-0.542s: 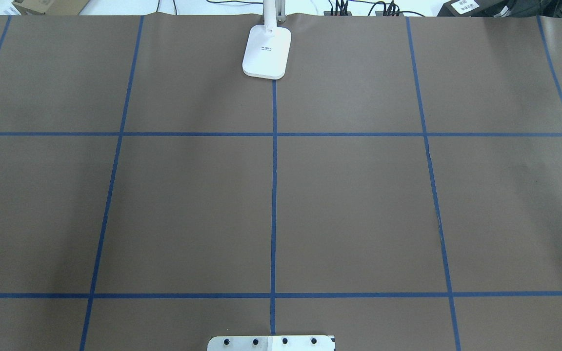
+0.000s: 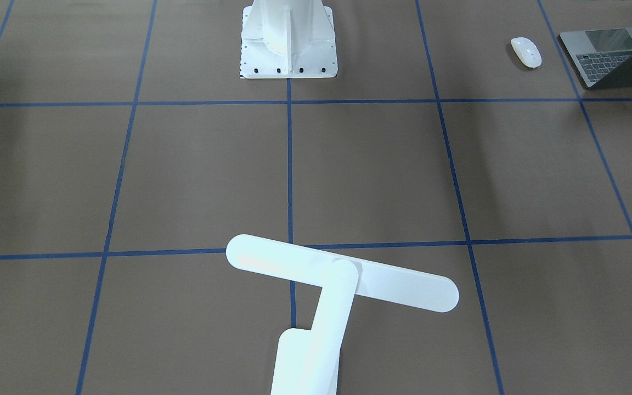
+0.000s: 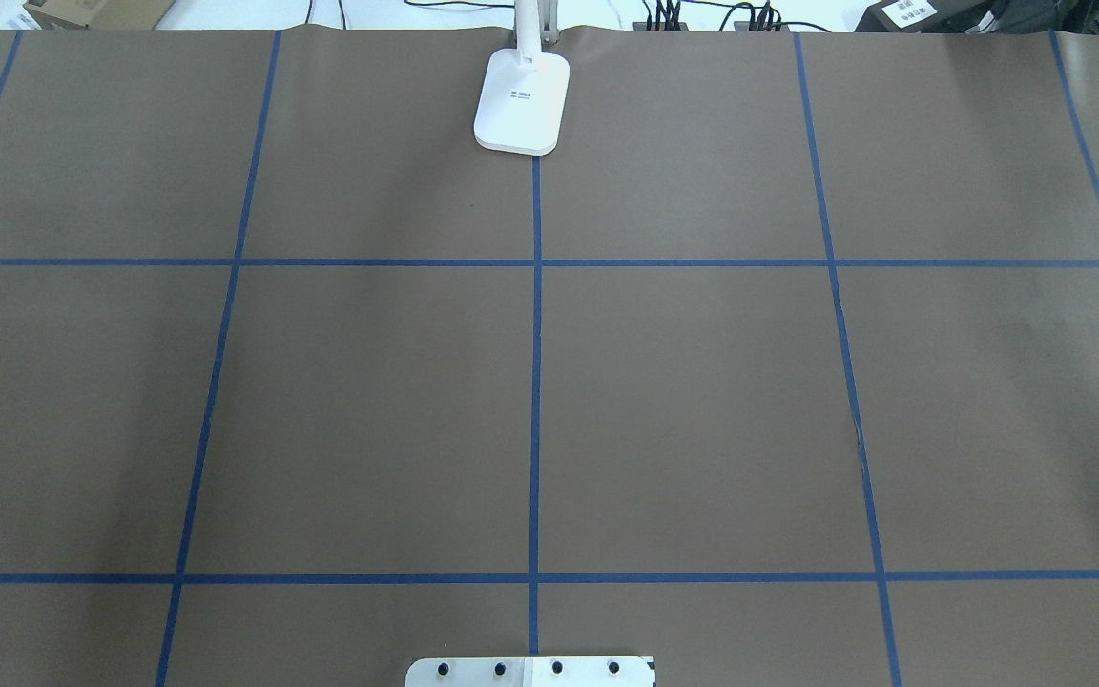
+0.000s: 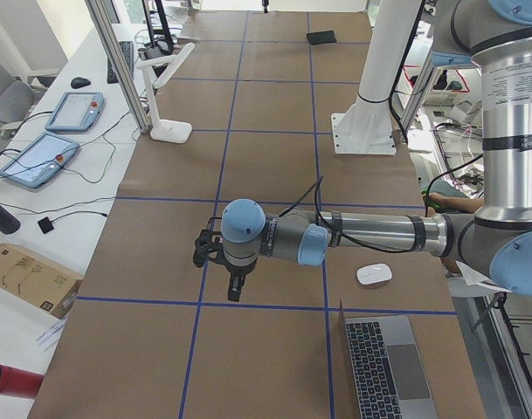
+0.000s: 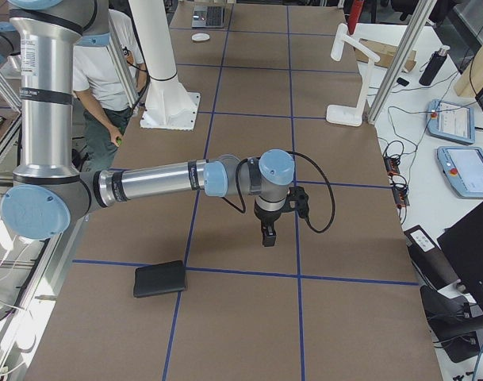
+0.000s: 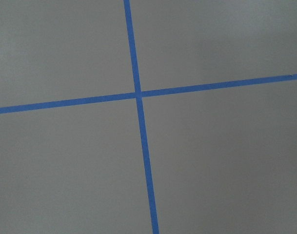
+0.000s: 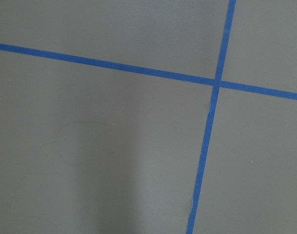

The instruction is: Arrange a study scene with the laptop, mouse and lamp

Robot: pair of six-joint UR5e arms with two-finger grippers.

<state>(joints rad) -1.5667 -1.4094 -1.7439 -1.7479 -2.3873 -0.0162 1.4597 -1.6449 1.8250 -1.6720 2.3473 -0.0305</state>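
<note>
Brown paper with blue tape lines covers the counter (image 3: 702, 401), and its middle squares hold none of the three things.

Taking 12 o'clock as straight away from my base, the lamp (image 3: 521, 100) stands at 12, on the far edge and on the centre line. Its bar head lies roughly across, from 9 to 3. The laptop (image 2: 604, 55) and the mouse (image 2: 525, 52) are both out at 9 o'clock from my base, on my near row. The mouse is just beside the laptop, on the side toward my base, and does not touch it. The laptop is open, with the lid on the 12 side and the trackpad toward me, so its long axis runs nearly from 9 to 3.

My left claw (image 4: 234, 284) hangs above the counter and points down. From it the mouse lies at about 6 o'clock and the laptop at about 7 or 8. My right claw (image 5: 267, 230) hangs over the other half, near a black mat (image 5: 160, 279) and well apart from both things. I judge the left arm should fetch them.

Both claws show only in the side views, so I cannot tell if they are wide or narrow. I see nothing held in either.
</note>
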